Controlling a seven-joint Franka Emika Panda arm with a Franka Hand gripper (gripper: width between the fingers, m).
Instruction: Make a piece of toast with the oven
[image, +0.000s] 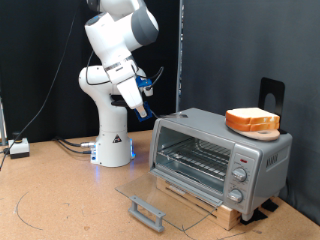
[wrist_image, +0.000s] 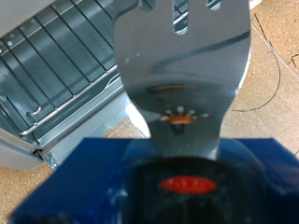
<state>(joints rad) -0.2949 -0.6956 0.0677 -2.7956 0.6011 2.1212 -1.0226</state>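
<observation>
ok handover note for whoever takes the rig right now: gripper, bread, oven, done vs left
Gripper: raised in the air to the exterior view's left of the oven, holding a metal spatula that fills the wrist view. No bread on the blade.
Oven: glass door folded down open, wire rack bare.
Bread: slices stacked on the oven's roof, at the exterior view's right.
Done: door opened, spatula in hand.
Left: bread is not on the rack; door not closed; knobs, setting unreadable.

brown table; black curtain backdrop; small box with cables.
</observation>
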